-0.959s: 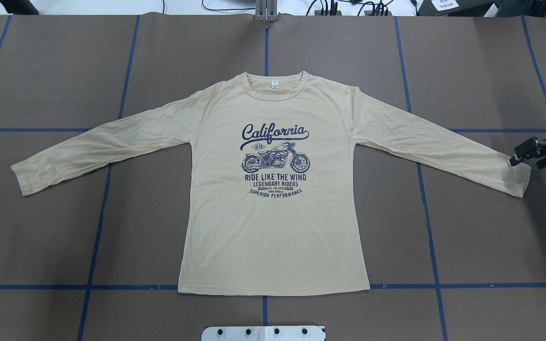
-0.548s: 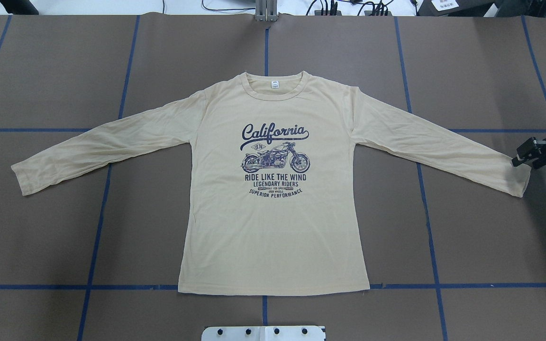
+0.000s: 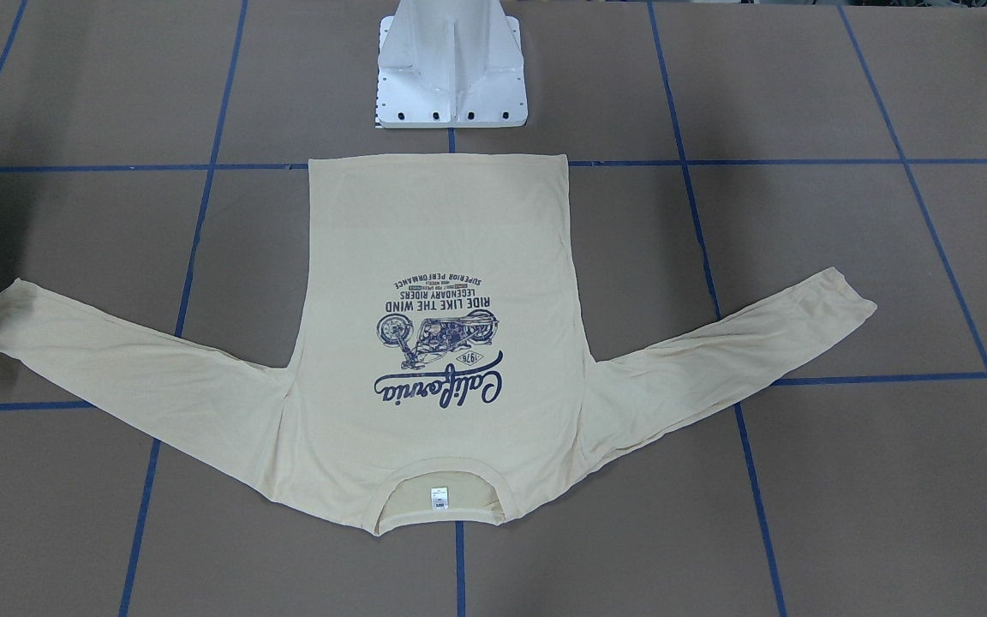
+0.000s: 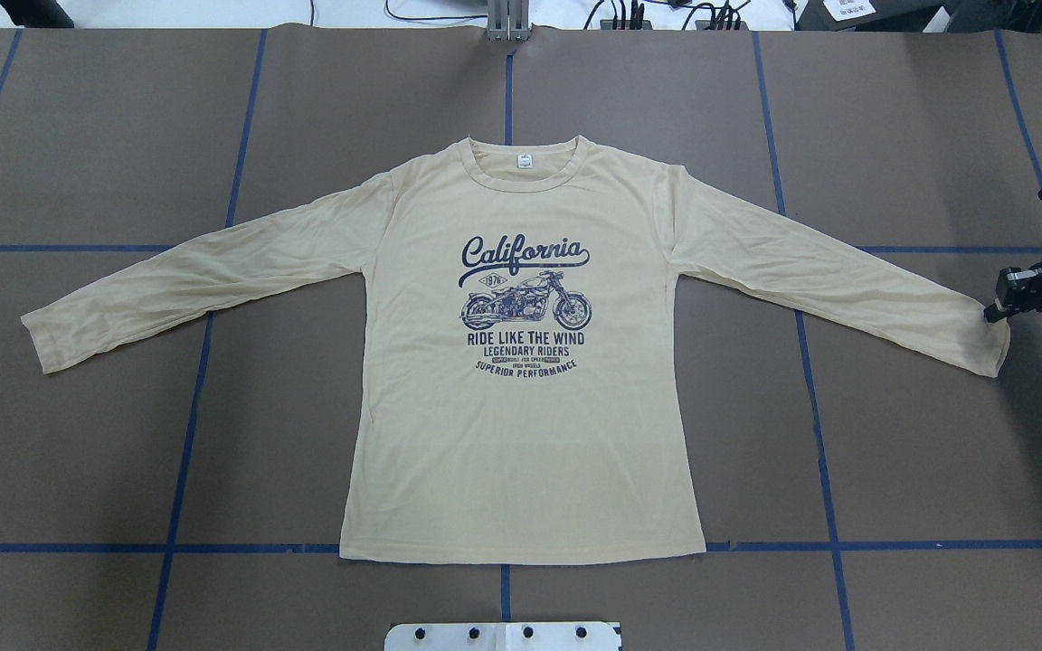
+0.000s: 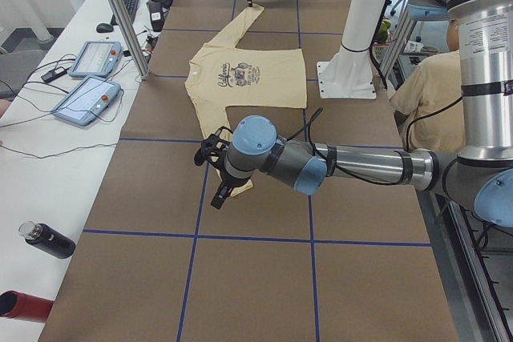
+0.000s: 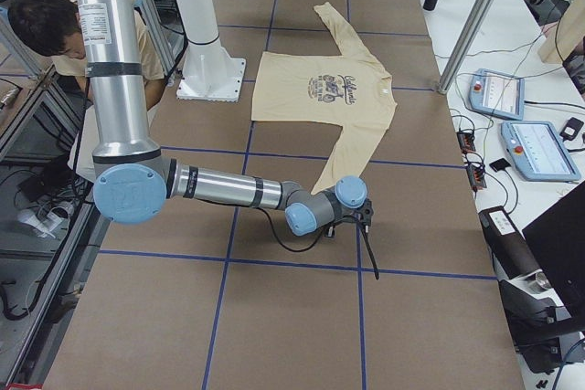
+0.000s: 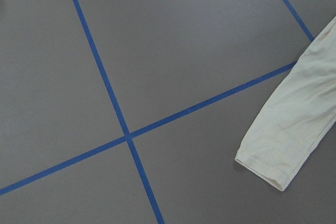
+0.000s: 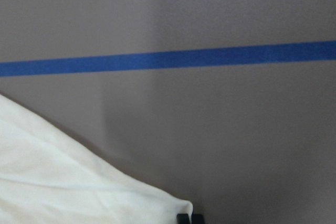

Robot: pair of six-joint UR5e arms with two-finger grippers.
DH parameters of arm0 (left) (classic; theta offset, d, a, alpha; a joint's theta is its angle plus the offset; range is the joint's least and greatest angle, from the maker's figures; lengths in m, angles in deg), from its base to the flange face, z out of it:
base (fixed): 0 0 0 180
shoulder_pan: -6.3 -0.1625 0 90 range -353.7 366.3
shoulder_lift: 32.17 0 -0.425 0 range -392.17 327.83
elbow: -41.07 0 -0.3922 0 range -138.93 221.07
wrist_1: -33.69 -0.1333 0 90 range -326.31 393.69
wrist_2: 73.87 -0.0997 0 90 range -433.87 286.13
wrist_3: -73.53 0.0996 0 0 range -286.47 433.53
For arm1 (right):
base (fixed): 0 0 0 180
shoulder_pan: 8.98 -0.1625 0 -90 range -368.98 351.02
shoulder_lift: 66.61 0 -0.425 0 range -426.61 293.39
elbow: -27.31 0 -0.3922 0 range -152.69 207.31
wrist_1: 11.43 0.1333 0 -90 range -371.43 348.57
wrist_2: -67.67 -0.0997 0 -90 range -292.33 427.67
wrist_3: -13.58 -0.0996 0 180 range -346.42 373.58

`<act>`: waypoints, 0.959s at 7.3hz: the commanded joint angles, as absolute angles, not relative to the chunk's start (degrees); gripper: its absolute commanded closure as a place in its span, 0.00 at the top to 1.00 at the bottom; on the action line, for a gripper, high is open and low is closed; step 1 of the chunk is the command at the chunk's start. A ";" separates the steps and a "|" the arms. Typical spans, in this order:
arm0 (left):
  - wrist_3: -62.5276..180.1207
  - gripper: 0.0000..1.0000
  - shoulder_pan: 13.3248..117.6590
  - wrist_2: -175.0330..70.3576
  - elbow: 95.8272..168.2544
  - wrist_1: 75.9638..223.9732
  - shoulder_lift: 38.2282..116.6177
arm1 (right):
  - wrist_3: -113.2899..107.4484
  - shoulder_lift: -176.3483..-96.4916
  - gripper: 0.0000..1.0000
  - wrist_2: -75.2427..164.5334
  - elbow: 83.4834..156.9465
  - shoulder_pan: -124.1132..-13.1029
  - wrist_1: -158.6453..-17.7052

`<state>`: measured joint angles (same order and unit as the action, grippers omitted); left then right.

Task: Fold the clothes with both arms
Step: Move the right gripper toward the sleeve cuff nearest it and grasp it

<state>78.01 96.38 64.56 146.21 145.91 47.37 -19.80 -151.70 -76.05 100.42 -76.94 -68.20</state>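
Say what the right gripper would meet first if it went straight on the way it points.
Most likely the cuff. The right gripper points down and inward, and the wrist view shows its tips right at the cuff's corner. Depth is unclear, so it might instead touch the table just beside it.

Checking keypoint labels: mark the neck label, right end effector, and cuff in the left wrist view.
neck label (image 4: 525,163): overhead view, centre of white tag.
right end effector (image 4: 991,312): overhead view, at its fingertips.
sleeve cuff (image 7: 262,166): left wrist view, hem edge.
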 commanded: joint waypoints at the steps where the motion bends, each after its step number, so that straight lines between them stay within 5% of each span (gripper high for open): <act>1: 78.01 1.00 96.38 64.56 146.45 145.84 47.37 | -22.26 -151.60 0.00 -79.72 104.28 -79.71 -68.64; 4: 78.01 1.00 96.30 64.64 148.12 146.01 46.14 | -49.86 -142.07 0.00 -77.54 112.20 -76.50 -69.79; 7: 78.10 1.00 96.21 64.56 148.56 146.36 45.26 | -84.85 -122.24 0.00 -53.90 113.80 -57.13 -72.75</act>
<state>78.06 96.27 64.62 148.49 146.32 45.46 -70.37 -131.53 -65.48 113.94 -66.12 -70.52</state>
